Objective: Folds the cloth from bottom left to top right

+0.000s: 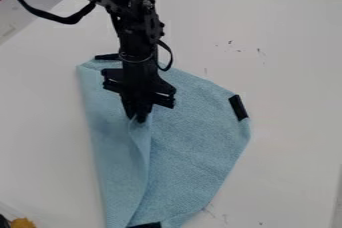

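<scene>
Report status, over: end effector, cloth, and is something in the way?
End effector closed on blue cloth. Raised fold runs from grip toward near edge. No obstacle seen on the cloth.

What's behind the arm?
Light blue cloth shows on both sides of the arm; a black strip on the cloth's far edge meets the arm's outline. The part directly behind is covered, so I can't tell if the strip continues.

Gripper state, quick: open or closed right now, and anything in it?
Black two-finger gripper: closed, pinching a raised fold of the light blue cloth.
</scene>
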Controlling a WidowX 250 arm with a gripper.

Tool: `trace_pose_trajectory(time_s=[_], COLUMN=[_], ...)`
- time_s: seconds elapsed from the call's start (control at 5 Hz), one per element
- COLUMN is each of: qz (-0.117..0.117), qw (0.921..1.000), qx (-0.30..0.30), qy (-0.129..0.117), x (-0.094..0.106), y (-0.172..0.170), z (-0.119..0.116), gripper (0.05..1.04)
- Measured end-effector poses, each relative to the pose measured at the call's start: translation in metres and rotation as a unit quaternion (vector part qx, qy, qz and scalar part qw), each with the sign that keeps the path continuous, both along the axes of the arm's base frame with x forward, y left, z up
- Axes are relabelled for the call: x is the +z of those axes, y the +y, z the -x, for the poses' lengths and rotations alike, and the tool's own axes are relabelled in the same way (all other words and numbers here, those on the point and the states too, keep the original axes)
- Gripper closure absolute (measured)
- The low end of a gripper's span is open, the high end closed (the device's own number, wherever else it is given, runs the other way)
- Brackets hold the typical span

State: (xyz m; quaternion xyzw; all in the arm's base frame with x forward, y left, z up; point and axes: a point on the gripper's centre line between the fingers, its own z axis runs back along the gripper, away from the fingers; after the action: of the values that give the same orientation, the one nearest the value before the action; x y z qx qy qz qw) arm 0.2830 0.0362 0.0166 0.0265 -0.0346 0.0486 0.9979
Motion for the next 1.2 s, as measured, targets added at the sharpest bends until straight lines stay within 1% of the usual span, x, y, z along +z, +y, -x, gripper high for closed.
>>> trace_pose_trajectory(time_s=[0.2, 0.4, 0.6, 0.8, 1.0, 1.2], qz=[0.005, 0.016, 0.032, 0.012, -0.003, -0.011], qw=[1.0, 0.9998, 0.9994, 0.9996, 0.9997, 0.9994], qx=[-0.007, -0.011, -0.015, -0.027, -0.023, -0.018], qy=[0.004, 0.007, 0.0, 0.0, -0.008, -0.029], x=[0.003, 0.008, 0.012, 0.017, 0.029, 0.041], y=[-0.006, -0.018, -0.036, -0.047, -0.049, -0.05], z=[-0.005, -0.014, -0.025, -0.029, -0.027, -0.029], gripper=[0.587, 0.279, 0.077, 0.075, 0.083, 0.083])
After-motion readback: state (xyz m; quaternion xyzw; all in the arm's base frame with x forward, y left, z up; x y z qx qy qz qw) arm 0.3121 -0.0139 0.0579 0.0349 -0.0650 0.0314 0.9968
